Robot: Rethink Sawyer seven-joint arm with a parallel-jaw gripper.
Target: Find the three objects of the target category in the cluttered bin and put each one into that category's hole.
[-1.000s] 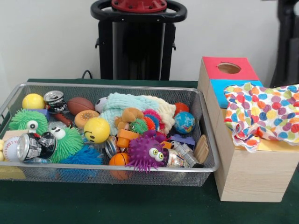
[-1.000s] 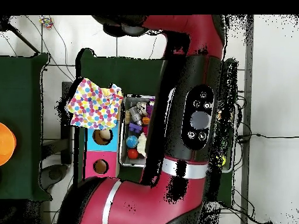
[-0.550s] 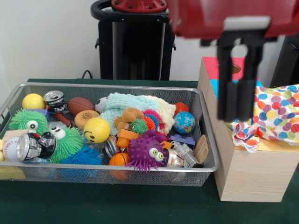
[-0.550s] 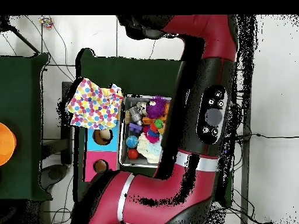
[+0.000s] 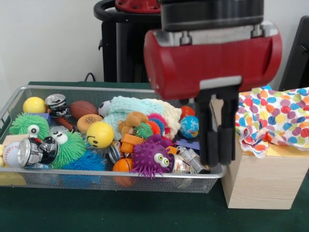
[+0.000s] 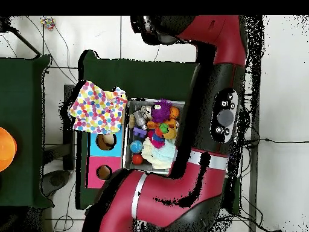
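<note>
The tool [image 5: 216, 145] hangs high in front of the right end of the wire bin [image 5: 96, 181], its two dark prongs close together with only a sliver between them, holding nothing. The bin is heaped with toys: a purple spiky ball [image 5: 150, 159], a globe ball [image 5: 190, 126], a yellow smiley ball [image 5: 100, 134]. Beside it stands the wooden box [image 5: 260, 179], half under a spotted cloth [image 5: 275, 118].
</note>
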